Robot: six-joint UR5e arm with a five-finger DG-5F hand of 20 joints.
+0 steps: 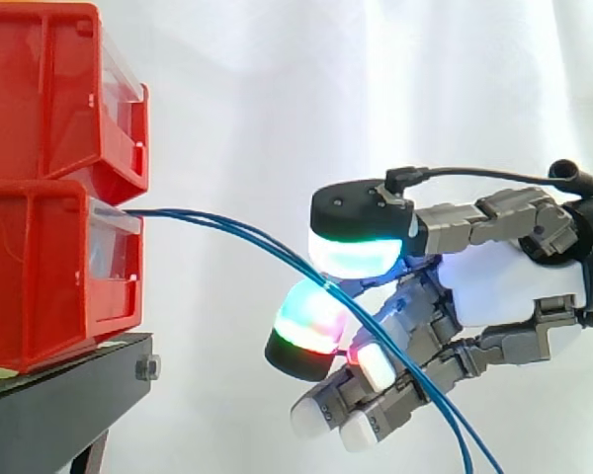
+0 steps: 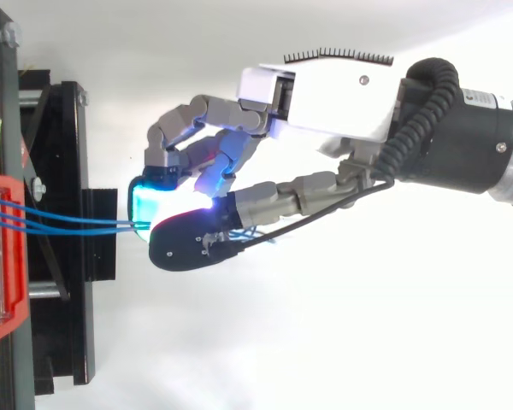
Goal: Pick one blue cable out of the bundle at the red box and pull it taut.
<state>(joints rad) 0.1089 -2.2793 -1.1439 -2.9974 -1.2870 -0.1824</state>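
Thin blue cables (image 1: 227, 225) come out of the lower red box (image 1: 40, 267) and run right, sloping down. They are the blue cables (image 2: 68, 224) running from the red box (image 2: 4, 256) in the top view. My hand (image 1: 504, 286) comes in from the right, and its palm is the white body of the hand (image 2: 333, 94) seen from above. Two glowing fingertips (image 1: 356, 252) close together on the cables, one pad above and one below. I cannot tell how many cables are in the pinch. Behind the pinch the cables hang down past the curled fingers to the lower edge.
A second red box (image 1: 49, 89) is stacked on the lower one. Both sit on a black stand (image 1: 59, 395), which is the black stand (image 2: 64, 171) in the top view. A white curtain hangs behind.
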